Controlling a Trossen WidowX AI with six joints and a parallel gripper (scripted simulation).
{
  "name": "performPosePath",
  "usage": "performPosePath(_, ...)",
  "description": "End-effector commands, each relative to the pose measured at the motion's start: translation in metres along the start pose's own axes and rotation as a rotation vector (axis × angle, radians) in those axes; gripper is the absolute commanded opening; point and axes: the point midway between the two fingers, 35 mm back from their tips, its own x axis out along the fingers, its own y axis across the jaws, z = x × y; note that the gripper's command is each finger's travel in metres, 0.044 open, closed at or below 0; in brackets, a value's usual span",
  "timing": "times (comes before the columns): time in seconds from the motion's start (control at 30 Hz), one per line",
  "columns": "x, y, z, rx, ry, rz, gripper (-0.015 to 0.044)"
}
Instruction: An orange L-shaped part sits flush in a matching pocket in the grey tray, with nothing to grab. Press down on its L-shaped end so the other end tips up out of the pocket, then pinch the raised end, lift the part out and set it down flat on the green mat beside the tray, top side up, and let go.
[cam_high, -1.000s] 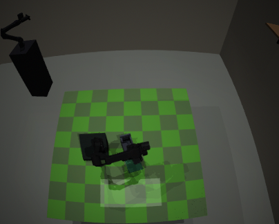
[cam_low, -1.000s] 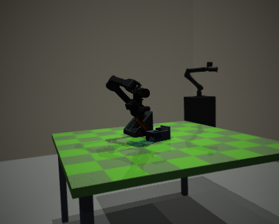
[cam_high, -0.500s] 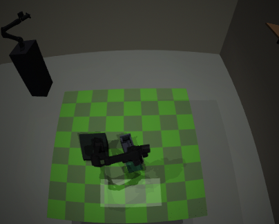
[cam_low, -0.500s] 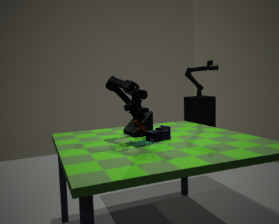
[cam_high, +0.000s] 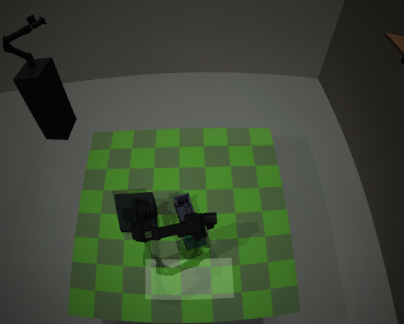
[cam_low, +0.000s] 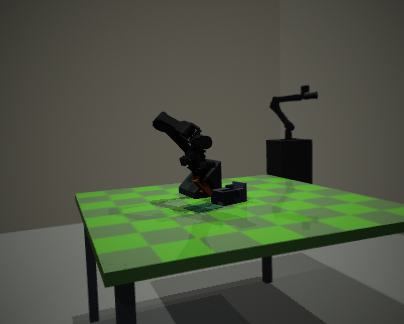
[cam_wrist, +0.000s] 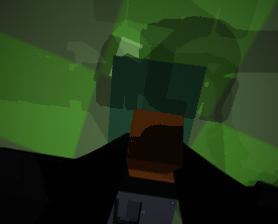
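The orange part (cam_low: 204, 187) (cam_wrist: 156, 120) is held out of its pocket and slants steeply in the exterior view, its lower end close beside the tray. My gripper (cam_wrist: 152, 142) is shut on it, with a black finger on each side in the wrist view. The arm hides the part in the top view. The grey tray (cam_high: 182, 201) (cam_low: 230, 196) (cam_wrist: 150, 202) stands beside the dark green mat (cam_high: 194, 243) (cam_low: 196, 207) (cam_wrist: 126, 82). The part is above the mat's tray-side portion in the wrist view. Whether it touches the mat or tray is unclear.
The arm's dark base (cam_high: 122, 205) (cam_low: 187, 189) stands on the checkered table (cam_high: 230, 175) (cam_low: 150, 230), left of the tray in the top view. A pale rectangle (cam_high: 220, 290) lies near the front edge. Another arm stands on a black pedestal (cam_high: 47, 102) (cam_low: 290, 160) beyond the table.
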Motion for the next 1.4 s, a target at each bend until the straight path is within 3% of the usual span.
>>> performPosePath(0.0, 0.005, -0.001, 0.0, -0.006, -0.003, 0.001, 0.0)
performPosePath(0.83, 0.045, -0.002, 0.001, -0.006, -0.005, 0.001, 0.0)
performPosePath(1.37, 0.046, -0.002, 0.001, -0.006, -0.006, 0.001, 0.0)
